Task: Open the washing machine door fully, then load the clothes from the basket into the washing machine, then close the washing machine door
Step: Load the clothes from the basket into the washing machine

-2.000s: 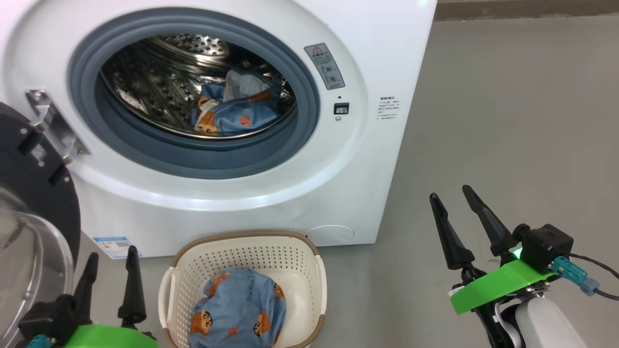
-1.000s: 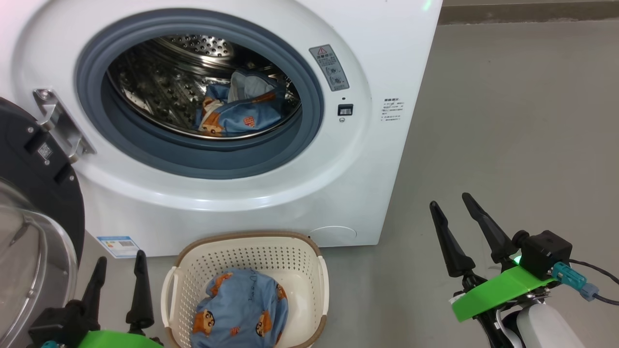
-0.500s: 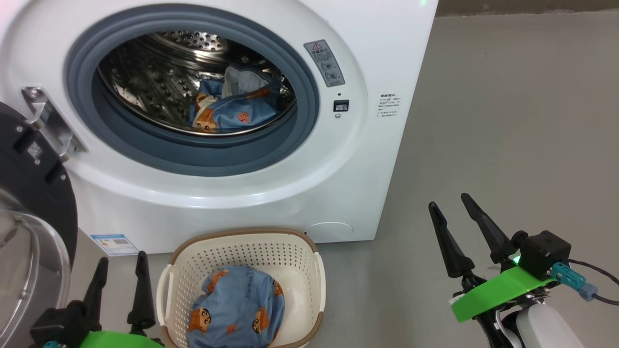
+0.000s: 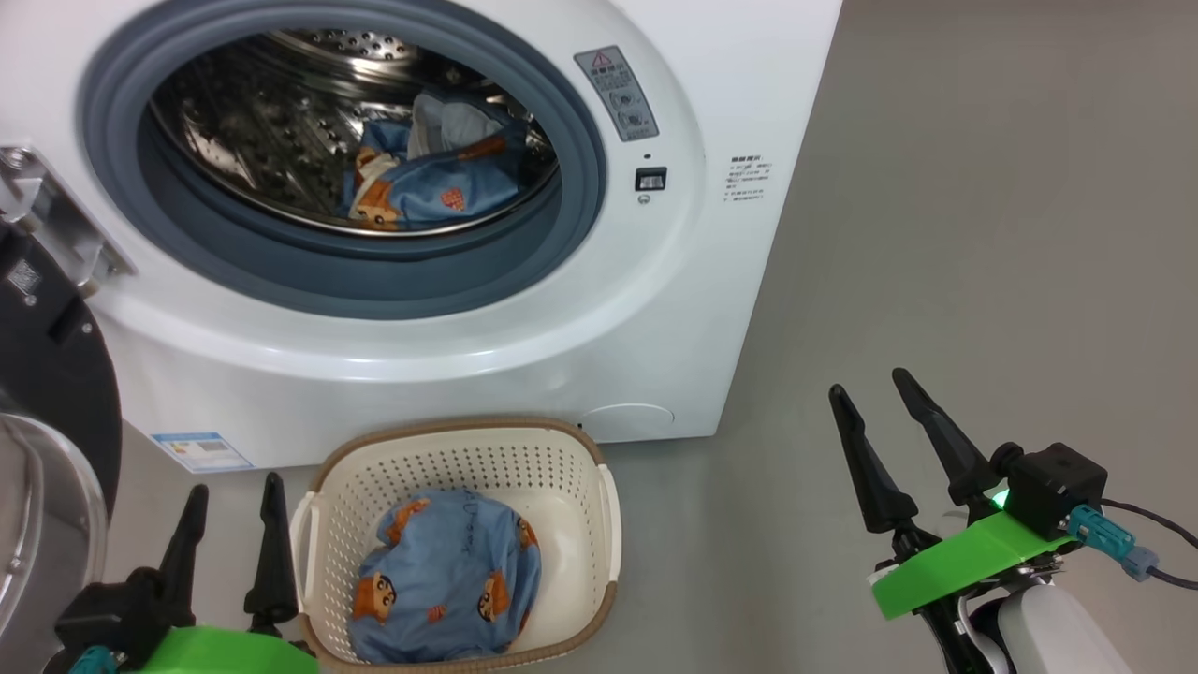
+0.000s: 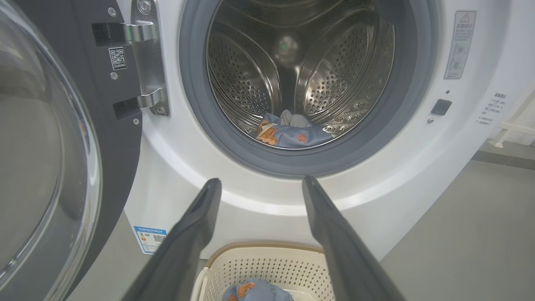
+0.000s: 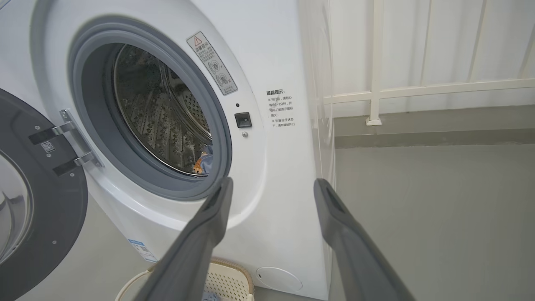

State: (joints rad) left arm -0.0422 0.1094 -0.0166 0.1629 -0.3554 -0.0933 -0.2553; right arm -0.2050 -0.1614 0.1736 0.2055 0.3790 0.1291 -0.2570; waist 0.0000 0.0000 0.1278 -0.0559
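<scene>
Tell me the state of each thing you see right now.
washing machine door, swung wide open
washing machine, drum exposed
loaded clothes, lying in the drum
basket, upright on the floor
remaining clothes, bundled in the basket
left tool, open, empty
right tool, open, empty

We see a plain grey floor (image 4: 983, 234) and, in the right wrist view, a white railing (image 6: 377, 62) standing along its far edge.
</scene>
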